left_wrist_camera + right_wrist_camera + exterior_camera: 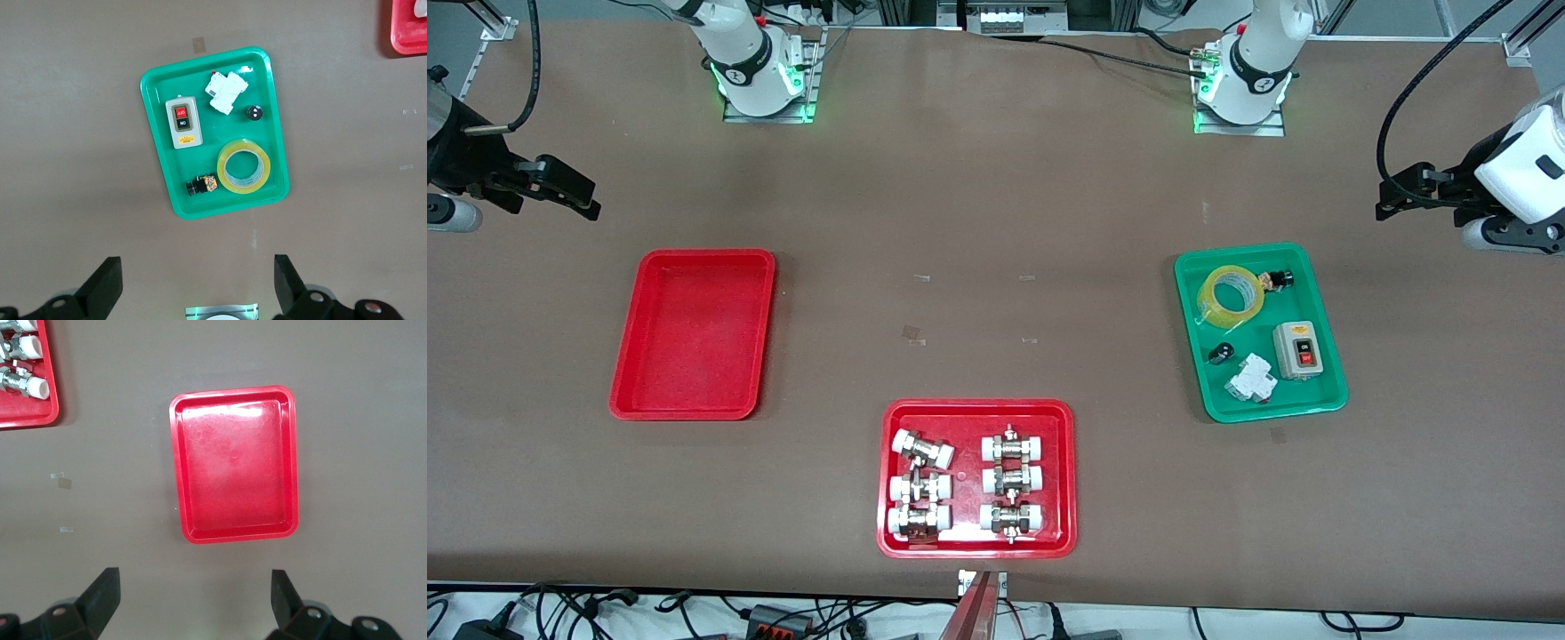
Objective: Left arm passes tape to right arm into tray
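While both arms wait raised at the two ends of the worktop, nothing is held by either. Left gripper: over bare worktop at the left arm's end, beside the green tray; fingers spread wide, empty gap between them. Right gripper: over bare worktop at the right arm's end, near the plain red tray; fingers likewise wide apart, gripping nothing.

Tape: yellow translucent roll, lying flat with its open core upward, inside the green tray, in the corner that is farther from the front camera and toward the table's middle. Just beside it in the same tray lies a small black-and-gold part. Also in the green tray, nearer the front camera: a grey switch box with one red and one black button, a small black knob, and a white breaker-like block. All sit apart from the tape.

Plain red tray: flat on the worktop toward the right arm's end, well apart from the green tray, nothing in it.

Second red tray: between the other two and nearest the front camera; holds six metal fittings with white caps, in two columns of three.
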You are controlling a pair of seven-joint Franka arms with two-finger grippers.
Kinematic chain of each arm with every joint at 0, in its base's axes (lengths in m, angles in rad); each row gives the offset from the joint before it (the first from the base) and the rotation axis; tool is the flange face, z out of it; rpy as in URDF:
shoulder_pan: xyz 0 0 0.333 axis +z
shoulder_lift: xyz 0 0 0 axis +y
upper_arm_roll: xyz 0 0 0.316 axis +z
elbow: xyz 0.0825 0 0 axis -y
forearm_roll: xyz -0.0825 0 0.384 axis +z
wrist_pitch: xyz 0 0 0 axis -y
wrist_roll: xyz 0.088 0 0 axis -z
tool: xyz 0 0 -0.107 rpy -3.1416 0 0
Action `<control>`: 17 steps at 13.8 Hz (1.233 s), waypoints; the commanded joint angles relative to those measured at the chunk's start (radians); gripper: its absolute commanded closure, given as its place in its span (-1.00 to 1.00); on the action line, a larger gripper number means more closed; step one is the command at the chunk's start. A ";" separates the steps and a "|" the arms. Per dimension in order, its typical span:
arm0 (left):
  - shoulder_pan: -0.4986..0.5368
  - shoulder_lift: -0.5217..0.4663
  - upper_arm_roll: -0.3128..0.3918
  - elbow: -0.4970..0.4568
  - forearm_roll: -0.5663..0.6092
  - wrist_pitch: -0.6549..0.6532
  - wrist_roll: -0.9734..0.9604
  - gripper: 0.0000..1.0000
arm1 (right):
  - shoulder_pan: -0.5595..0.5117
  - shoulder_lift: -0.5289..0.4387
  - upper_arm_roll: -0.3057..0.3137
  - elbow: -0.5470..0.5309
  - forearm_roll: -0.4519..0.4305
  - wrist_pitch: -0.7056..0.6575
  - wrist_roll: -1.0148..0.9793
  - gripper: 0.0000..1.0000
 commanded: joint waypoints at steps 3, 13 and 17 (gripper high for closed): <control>0.007 -0.001 0.000 0.002 0.015 0.002 0.028 -1.00 | -0.002 0.010 0.002 0.026 -0.008 -0.017 -0.008 -1.00; 0.007 0.022 0.009 0.010 0.015 0.002 0.023 -1.00 | -0.002 0.010 0.001 0.026 -0.010 -0.017 -0.020 -1.00; 0.005 0.068 0.004 0.022 0.015 -0.028 0.024 -1.00 | -0.002 0.010 0.001 0.026 -0.010 -0.017 -0.020 -1.00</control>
